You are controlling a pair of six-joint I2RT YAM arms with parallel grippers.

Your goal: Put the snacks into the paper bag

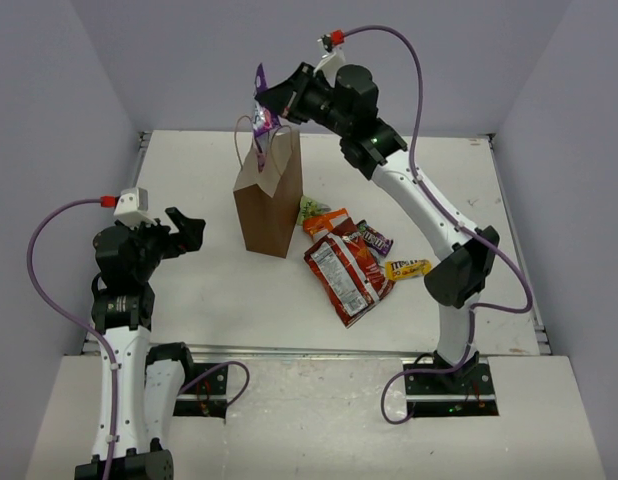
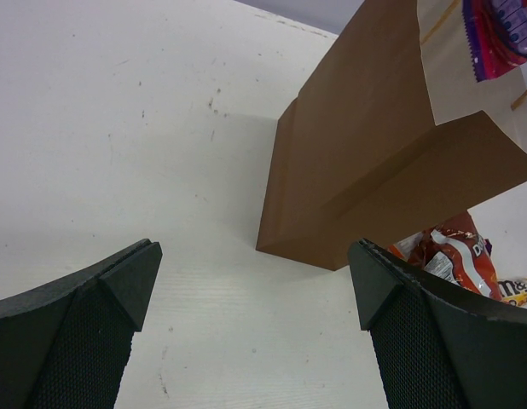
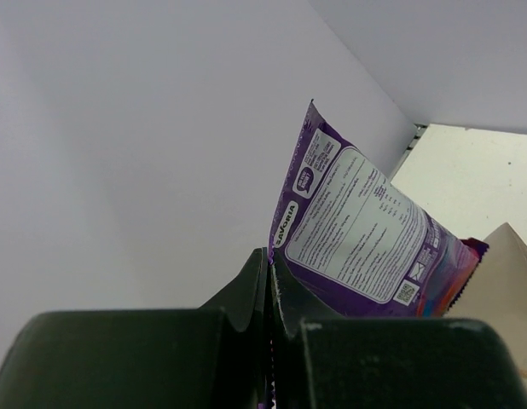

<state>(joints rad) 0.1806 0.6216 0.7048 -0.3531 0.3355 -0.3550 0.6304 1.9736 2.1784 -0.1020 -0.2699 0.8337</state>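
Pale lavender walls (image 1: 109, 70) close in a matte white table (image 1: 189, 290), scuffed with small dark specks. Two arms (image 1: 429, 215) with white and black links rise from its near edge.

One paper bag (image 1: 269, 205), plain brown kraft and box-shaped with sharp creased edges, stands upright near the table's middle. Its long axis is vertical and its mouth faces up, with a thin twisted loop handle (image 1: 241, 135) rising from the rim.

There are six glossy snacks. Five lie flat in a cluster just right of the bag. The red chip bag (image 1: 344, 275) is the largest, crinkled, its long axis running diagonally towards the near edge. Behind it lie an orange packet (image 1: 329, 222), a dark brown packet (image 1: 375, 238), a yellow packet (image 1: 407, 268) and a green packet (image 1: 311, 208), the green one nearest the bag.

The sixth, a purple packet (image 3: 357, 239), hangs roughly upright over the bag's mouth, pinched at one edge by the right gripper (image 3: 268, 281), whose jaws are clamped on it.

The left gripper (image 2: 255, 281) hovers well above the table to the left of the bag, its jaws spread wide and holding nothing.
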